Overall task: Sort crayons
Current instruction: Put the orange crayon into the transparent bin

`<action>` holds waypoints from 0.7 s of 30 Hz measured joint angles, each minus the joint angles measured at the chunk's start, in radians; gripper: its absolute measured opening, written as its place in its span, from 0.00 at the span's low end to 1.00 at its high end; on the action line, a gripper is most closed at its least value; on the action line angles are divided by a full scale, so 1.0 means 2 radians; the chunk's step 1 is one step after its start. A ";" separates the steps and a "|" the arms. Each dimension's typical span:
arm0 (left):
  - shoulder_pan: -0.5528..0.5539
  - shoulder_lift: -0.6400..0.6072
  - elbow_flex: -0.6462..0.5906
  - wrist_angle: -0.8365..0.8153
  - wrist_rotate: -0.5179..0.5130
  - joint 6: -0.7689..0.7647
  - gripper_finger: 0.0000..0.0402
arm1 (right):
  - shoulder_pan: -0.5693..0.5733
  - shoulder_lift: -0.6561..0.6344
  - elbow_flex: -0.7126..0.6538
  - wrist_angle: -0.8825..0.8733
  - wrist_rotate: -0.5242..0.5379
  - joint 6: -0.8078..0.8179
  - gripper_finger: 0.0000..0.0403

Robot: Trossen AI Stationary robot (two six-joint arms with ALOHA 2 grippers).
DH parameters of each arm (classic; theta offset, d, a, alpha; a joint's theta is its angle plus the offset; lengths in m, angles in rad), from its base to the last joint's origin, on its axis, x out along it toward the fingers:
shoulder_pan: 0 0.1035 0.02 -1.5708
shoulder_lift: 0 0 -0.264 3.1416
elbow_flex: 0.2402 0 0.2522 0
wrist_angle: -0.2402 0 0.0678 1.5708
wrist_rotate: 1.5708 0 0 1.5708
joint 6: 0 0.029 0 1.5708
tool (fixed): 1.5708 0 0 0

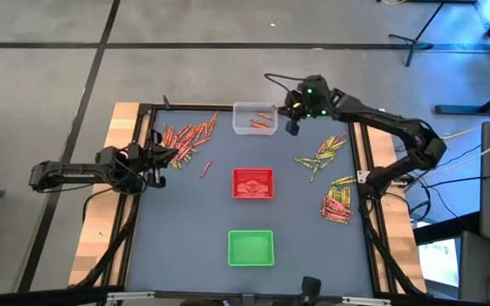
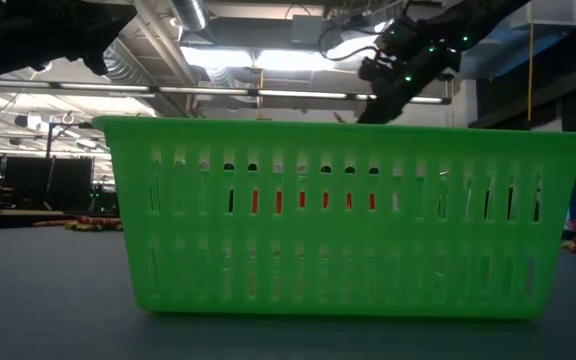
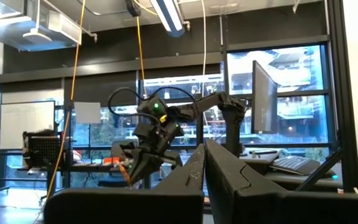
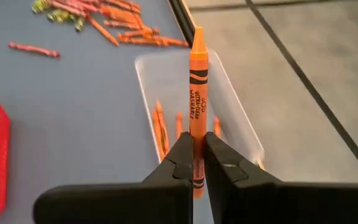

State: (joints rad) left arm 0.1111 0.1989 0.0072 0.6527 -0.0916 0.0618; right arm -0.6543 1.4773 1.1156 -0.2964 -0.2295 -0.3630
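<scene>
The orange crayon (image 4: 197,81) is pinched between the closed fingers of your right gripper (image 4: 197,158), pointing out over the clear tray (image 4: 241,134), which already holds a few orange ones. Centre it over the tray's middle, lower it close, then let go so it can't bounce over the wall. Your left gripper (image 1: 162,157) waits closed and empty near the pile of crayons (image 1: 185,136) at the table's left edge.

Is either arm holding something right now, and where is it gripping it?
The right gripper holds an orange crayon by its lower end, above the clear tray. The left gripper holds nothing.
</scene>
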 joint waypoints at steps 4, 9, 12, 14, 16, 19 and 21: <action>0.000 0.000 0.000 0.002 0.000 0.000 0.00 | 0.018 0.029 0.000 0.049 0.001 0.010 0.03; 0.000 0.000 0.000 0.004 0.000 0.001 0.00 | 0.023 0.085 0.000 0.108 0.006 0.010 0.03; 0.000 0.000 0.000 0.004 0.000 0.001 0.00 | 0.023 0.115 0.000 0.130 0.010 0.010 0.03; 0.000 0.000 0.000 0.004 0.000 0.001 0.00 | 0.023 0.131 0.000 0.145 0.015 0.010 0.04; 0.000 0.000 0.000 0.004 0.000 0.001 0.00 | 0.023 0.142 0.000 0.158 0.019 0.010 0.04; 0.000 0.000 0.000 0.004 0.000 0.002 0.00 | 0.023 0.158 0.000 0.176 0.019 0.010 0.04; 0.000 0.000 0.000 0.004 0.000 0.002 0.00 | 0.023 0.170 0.000 0.179 0.019 0.009 0.04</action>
State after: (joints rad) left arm 0.1109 0.1989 0.0071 0.6601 -0.0914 0.0650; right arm -0.6090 1.8167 1.1156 0.0614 -0.1913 -0.3442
